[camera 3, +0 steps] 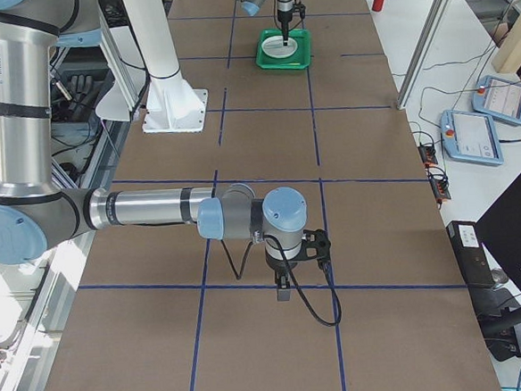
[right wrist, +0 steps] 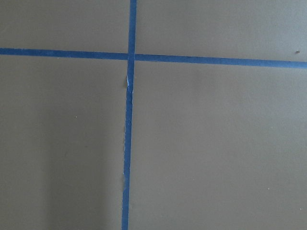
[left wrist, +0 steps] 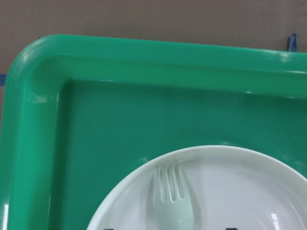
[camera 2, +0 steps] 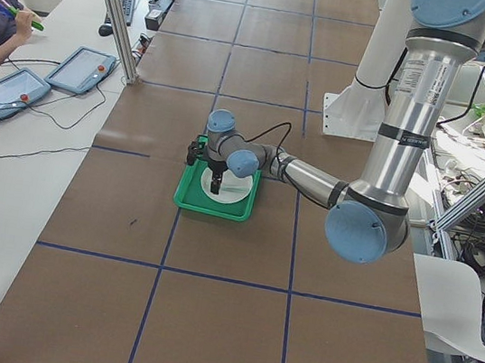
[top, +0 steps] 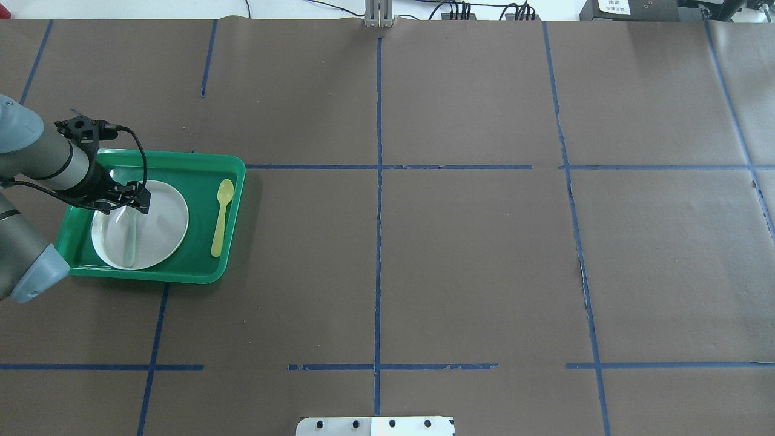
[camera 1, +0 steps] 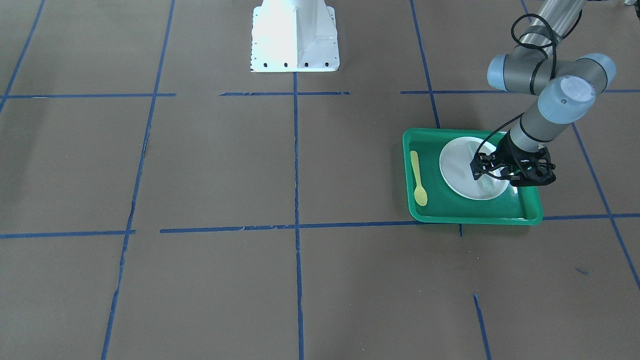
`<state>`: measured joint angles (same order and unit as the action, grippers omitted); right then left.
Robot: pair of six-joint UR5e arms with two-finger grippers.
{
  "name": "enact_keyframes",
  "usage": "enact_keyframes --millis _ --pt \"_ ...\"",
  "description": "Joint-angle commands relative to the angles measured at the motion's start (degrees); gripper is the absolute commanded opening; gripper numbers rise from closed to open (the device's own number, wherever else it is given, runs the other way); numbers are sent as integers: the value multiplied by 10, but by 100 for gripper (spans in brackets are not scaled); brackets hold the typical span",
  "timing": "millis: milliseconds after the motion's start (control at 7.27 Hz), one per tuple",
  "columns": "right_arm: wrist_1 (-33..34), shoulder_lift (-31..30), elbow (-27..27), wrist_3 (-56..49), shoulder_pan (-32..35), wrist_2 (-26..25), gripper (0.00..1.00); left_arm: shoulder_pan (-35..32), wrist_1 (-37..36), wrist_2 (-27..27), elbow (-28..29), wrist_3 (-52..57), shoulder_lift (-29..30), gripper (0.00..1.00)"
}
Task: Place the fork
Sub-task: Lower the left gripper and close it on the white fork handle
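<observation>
The pale translucent fork (top: pixel 129 242) lies flat on a white plate (top: pixel 166 224) in the green tray (top: pixel 200 166). In the left wrist view its tines (left wrist: pixel 170 184) point toward the tray's far rim. My left gripper (top: pixel 124 204) hangs low over the plate, above the fork's handle, its jaws spread apart and holding nothing; it also shows in the front view (camera 1: pixel 487 172). A yellow spoon (top: pixel 221 215) lies in the tray beside the plate. My right gripper (camera 3: pixel 283 292) hovers over bare table far from the tray; I cannot tell whether it is open or shut.
The white robot base (camera 1: pixel 295 40) stands at the table's middle edge. Blue tape lines (right wrist: pixel 127 143) cross the brown table cover. Teach pendants (camera 3: pixel 471 136) lie on a side bench.
</observation>
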<state>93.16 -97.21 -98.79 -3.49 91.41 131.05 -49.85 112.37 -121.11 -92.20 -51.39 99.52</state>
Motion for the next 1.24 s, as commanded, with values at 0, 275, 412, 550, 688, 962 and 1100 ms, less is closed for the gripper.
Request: enact_keyframes --millis 0,275,412,550,688,962,1100 --pt "0 0 0 0 0 0 100 7 0 0 11 1 8 76" --pt "0 0 0 1 0 0 100 6 0 -1 16 1 15 72" --pt "0 0 0 1 0 0 100 7 0 -2 15 7 14 69" --pt "0 0 0 1 0 0 100 6 0 -1 15 8 13 65" --pt "0 0 0 0 0 0 100 7 1 0 16 9 12 64" --pt "0 0 0 1 0 0 100 7 1 0 16 9 10 60" --pt "0 0 0 0 0 0 100 6 1 0 15 9 9 51"
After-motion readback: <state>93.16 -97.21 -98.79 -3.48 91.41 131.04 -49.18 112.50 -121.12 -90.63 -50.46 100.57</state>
